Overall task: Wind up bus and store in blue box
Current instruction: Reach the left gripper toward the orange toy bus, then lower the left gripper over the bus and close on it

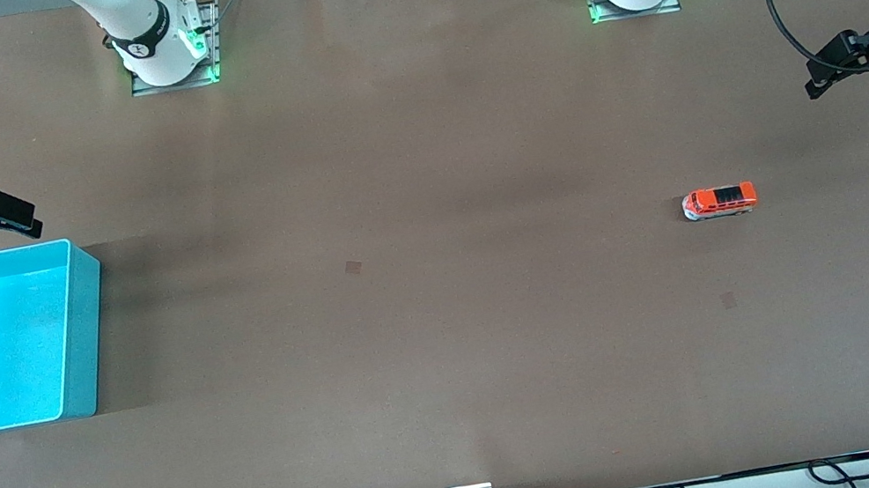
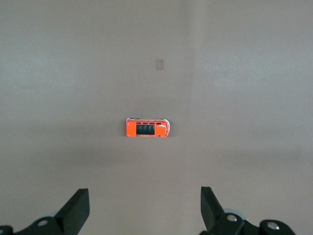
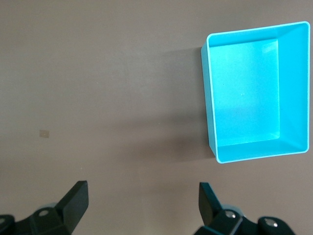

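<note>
Bus (image 1: 719, 201), a small orange-red toy with dark roof panels, stands on its wheels on the brown table (image 1: 459, 383) toward the left arm's end, its long side facing the front camera. Well apart from the bus, at the right arm's end of the table, sits the blue box (image 1: 83, 342), open-topped with nothing in it. The left gripper (image 1: 821, 85) hangs in the air over bare table near the bus, fingers (image 2: 78, 208) spread wide and holding nothing. The right gripper (image 1: 24, 223) hangs high in the air over bare table beside the blue box, its fingers (image 3: 77, 198) likewise spread and holding nothing.
</note>
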You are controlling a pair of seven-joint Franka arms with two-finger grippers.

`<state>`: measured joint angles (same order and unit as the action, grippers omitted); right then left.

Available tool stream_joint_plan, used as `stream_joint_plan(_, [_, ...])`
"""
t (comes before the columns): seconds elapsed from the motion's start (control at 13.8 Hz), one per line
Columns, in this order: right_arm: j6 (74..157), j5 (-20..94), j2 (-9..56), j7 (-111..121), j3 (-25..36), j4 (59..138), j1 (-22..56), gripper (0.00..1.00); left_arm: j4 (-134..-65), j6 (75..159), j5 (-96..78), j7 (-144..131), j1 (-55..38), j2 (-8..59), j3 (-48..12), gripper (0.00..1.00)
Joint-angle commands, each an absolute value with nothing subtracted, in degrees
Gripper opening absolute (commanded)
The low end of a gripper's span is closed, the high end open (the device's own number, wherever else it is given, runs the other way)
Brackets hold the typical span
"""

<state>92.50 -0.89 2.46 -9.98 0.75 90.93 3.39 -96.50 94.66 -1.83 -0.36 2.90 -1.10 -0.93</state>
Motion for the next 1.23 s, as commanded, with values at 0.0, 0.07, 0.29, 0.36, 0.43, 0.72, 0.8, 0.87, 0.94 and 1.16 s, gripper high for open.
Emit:
stream_joint_plan(0.0, [93.25,-0.26,1.58,-10.46,0.62,91.85,3.43,1.00,-98.35,94.92,-2.46,0.62,3.60,-3.07,-1.41,1.00])
stream_joint_plan(0.07, [93.25,-0.26,1.58,-10.46,0.62,91.85,3.34,1.00,-97.39,94.92,-2.46,0.79,3.60,-2.47,-1.15,1.00])
stream_joint_plan(0.29, [93.16,-0.35,1.58,-10.46,0.62,91.85,3.34,1.00,-96.59,94.75,-2.90,0.09,3.60,-1.85,-0.88,1.00])
stream_joint_plan(0.36, [93.16,-0.35,1.58,-10.46,0.62,91.85,3.34,1.00,-96.42,94.75,-2.90,0.70,3.43,-0.54,-0.97,1.00])
stream_joint_plan(0.43, [93.16,-0.35,1.67,-10.46,0.62,91.85,3.34,1.00,-96.50,94.66,-3.34,0.88,3.51,0.43,-1.23,1.00])
stream_joint_plan(0.72, [93.16,-0.26,1.67,-10.46,0.62,91.76,3.16,1.00,-96.33,93.60,-3.34,0.79,0.53,6.40,-2.37,1.00])
stream_joint_plan(0.8, [93.16,-0.26,1.76,-10.46,0.62,91.76,3.16,1.00,-95.63,93.60,-3.25,0.88,0.09,7.98,-2.37,1.00])
stream_joint_plan(0.87, [93.16,-0.26,1.76,-10.46,0.62,91.67,3.16,1.00,-94.49,93.34,-3.25,0.97,-0.26,10.35,-2.37,1.00])
stream_joint_plan(0.94, [93.16,-0.26,1.76,-10.46,0.62,91.76,3.16,1.00,-94.57,93.34,-3.16,1.66,-0.18,12.11,-2.37,1.00])
stream_joint_plan(1.16, [93.25,-0.26,1.76,-10.46,0.62,91.67,3.16,1.00,-100.17,97.18,-3.25,16.40,1.14,14.67,-2.29,1.00])
